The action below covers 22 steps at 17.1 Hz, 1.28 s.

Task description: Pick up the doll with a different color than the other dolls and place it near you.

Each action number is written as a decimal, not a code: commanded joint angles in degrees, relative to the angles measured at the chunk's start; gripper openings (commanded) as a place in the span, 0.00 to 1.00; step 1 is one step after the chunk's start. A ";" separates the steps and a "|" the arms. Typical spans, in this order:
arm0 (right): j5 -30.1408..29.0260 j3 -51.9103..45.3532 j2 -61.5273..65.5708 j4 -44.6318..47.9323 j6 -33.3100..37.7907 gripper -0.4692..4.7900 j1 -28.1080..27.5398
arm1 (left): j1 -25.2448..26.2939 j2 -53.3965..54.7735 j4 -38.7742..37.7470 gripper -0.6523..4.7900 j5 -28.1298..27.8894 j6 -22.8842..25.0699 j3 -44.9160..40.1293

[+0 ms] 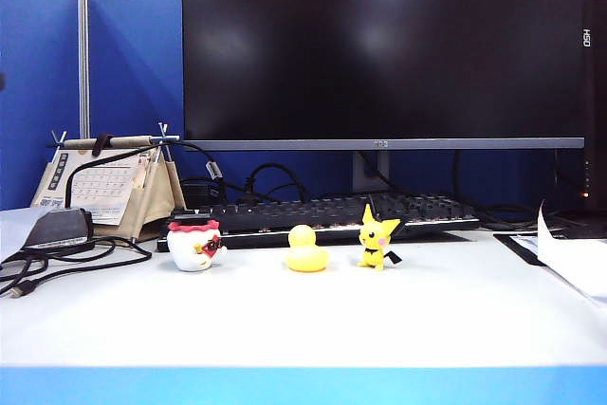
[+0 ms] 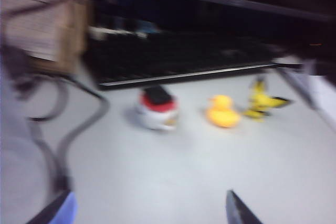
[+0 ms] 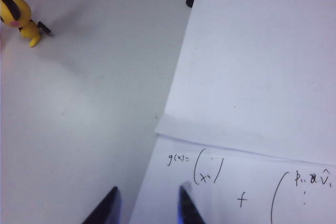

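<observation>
The doll with a different color [image 1: 194,246] is a white egg-shaped figure with a red cap, standing on the white table at the left end of a row. The other dolls are a yellow duck [image 1: 306,249] in the middle and a yellow pointy-eared figure [image 1: 378,239] to the right. The blurred left wrist view shows the white doll [image 2: 157,109], the duck [image 2: 223,112] and the eared figure [image 2: 262,100] well ahead of my left gripper [image 2: 147,209], whose jaws stand wide open and empty. My right gripper [image 3: 148,191] hovers with a narrow gap, empty, at a paper's edge, far from the eared figure [image 3: 18,17]. Neither gripper shows in the exterior view.
A black keyboard [image 1: 332,215] lies just behind the dolls under a large monitor [image 1: 379,45]. A desk calendar [image 1: 104,187] and black cables [image 1: 57,258] sit at the left. Paper sheets [image 1: 579,258], one with handwriting [image 3: 236,182], cover the right side.
</observation>
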 commanded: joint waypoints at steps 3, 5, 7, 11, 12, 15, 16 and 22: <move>-0.04 -0.15 0.07 0.59 0.26 0.36 0.02 | 0.02 6.19 11.02 0.96 -1.40 3.82 1.62; -0.04 -0.15 0.07 0.61 0.26 0.36 0.02 | 0.04 14.97 15.28 1.00 1.31 4.96 5.14; -0.04 -0.15 0.07 0.59 0.26 0.36 0.02 | 0.04 23.43 21.33 1.00 1.90 5.09 7.80; -0.07 -0.15 0.07 0.61 0.26 0.36 0.02 | 0.15 47.28 35.91 1.00 5.51 3.61 10.80; -0.04 -0.15 0.07 0.61 0.26 0.36 0.02 | 0.20 51.93 37.62 1.00 7.06 1.49 11.13; -0.07 -0.15 0.07 0.63 0.26 0.36 0.02 | 0.74 68.32 37.79 1.00 9.53 -7.32 14.05; -0.02 -0.15 0.04 0.61 0.26 0.36 0.02 | 0.83 71.23 37.79 1.00 7.37 -6.71 15.02; -0.04 -0.15 0.07 0.63 0.26 0.36 0.04 | 8.04 73.11 40.24 1.00 4.28 -5.40 17.94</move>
